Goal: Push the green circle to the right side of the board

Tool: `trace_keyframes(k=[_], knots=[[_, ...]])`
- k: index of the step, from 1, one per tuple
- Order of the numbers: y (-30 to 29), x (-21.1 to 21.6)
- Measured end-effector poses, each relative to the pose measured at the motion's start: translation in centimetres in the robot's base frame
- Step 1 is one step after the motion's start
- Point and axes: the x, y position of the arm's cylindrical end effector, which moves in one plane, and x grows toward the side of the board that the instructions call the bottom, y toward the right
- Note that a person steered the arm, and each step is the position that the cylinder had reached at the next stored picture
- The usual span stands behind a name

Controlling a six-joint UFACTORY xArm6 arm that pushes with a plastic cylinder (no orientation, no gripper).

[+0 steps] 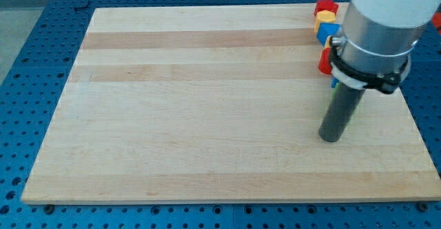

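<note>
Although the task names a green circle, only its edges show beside the arm's dark rod. The rest lies hidden behind the rod, and the arm's pale housing [382,22] covers the corner up and to the right of my tip [331,138]. No claw is fitted, so there is nothing to open, close or grip with. The arm ends in a dark rod whose lower end rests on the wood, touching no block.

Straight above the tip, well apart from it, a column of blocks stands near the board's far edge. It is made up of an upper red block [325,7], a yellow block [320,21], a blue block [329,33] and a lower red block [324,61]. Their shapes are partly cut off by the arm. A blue sliver [335,83] peeps out just under the collar.

To the tip's left the wood is bare. The blue perforated desk [41,63] surrounds the board. Judged from this, the column is the likeliest obstacle.
</note>
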Motion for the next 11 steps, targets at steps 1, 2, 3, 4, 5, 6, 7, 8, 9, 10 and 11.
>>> trace_keyframes(k=[1,2,3,4,5,6,7,8,9,10,11], knots=[[-3.3,0.7],[-5.0,0.7],[-5.0,0.2],[-5.0,0.1],[-5.0,-1.5],[-5.0,-2.3],[-5.0,-2.3],[-4.5,-2.3],[-3.6,-3.3],[-2.9,-4.0],[-2.2,-4.0]])
